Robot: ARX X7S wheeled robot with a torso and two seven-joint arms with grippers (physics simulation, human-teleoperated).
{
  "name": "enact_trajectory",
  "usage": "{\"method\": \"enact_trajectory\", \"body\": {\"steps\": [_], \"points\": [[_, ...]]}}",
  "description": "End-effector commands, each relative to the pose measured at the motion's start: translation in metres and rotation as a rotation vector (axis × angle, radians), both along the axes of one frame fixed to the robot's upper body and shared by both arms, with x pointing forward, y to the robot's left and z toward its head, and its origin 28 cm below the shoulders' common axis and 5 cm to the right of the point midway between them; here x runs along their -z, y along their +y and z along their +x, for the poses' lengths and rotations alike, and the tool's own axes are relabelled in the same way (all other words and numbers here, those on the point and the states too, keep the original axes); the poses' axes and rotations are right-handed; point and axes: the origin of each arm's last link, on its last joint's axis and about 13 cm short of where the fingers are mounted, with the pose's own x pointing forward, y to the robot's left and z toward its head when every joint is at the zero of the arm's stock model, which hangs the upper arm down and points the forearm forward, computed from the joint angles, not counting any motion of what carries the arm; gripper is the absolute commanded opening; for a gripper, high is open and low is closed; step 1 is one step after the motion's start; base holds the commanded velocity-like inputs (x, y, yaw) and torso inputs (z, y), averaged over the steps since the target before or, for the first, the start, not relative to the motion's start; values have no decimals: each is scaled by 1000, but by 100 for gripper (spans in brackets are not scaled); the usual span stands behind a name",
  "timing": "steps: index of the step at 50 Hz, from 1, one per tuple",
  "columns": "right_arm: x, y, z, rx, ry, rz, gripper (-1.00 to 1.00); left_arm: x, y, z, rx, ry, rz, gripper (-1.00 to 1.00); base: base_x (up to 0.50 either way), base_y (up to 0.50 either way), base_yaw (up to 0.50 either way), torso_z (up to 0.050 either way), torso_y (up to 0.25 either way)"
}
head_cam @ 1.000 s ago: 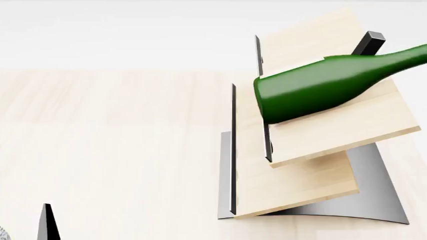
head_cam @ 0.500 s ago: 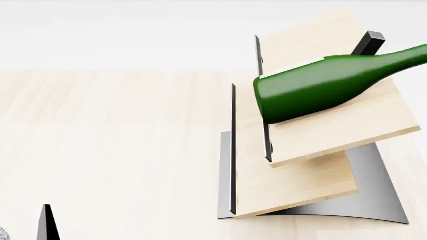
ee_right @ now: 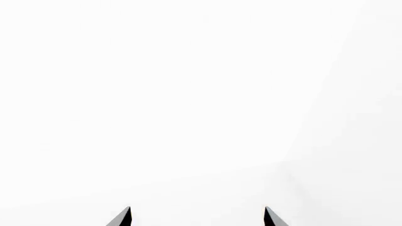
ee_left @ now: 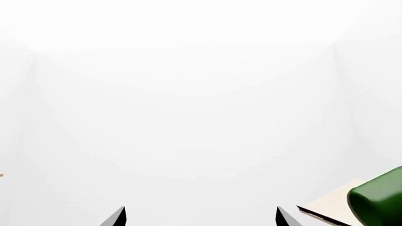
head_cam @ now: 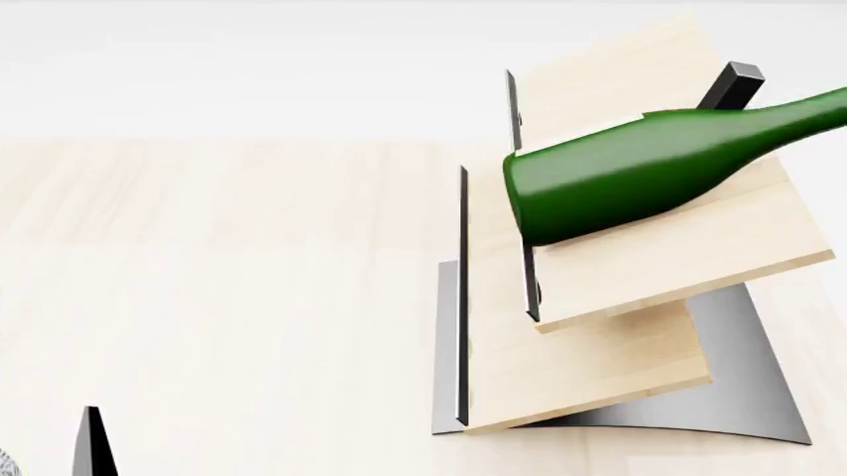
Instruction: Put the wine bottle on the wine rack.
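nothing moved, wine bottle (head_cam: 649, 171) seemingly on wine rack (head_cam: 622, 297)

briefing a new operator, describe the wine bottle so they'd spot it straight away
Start at the pale wooden table and find the wine rack, two slanted light wood panels on a curved grey base. On its upper panel lies the wine bottle. It is the only glossy dark green object in the scene, lying on its side.
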Motion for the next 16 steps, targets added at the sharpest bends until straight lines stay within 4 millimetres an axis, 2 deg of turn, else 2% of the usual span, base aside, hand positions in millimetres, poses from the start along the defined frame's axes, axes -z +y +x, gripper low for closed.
{"method": "enact_trajectory", "body": {"steps": [1,9,16], "points": [[-10,-2,-38,57,-95,-52,100,0,-1,0,1,0,1,100,0,0,0,0,0],[-15,-1,-61,44,-178,-50,100,0,-2,-1,4,-1,3,100,0,0,0,0,0],[-15,-3,-65,-21,-227,14,100,0,-2,-1,4,-4,2,100,0,0,0,0,0]]}}
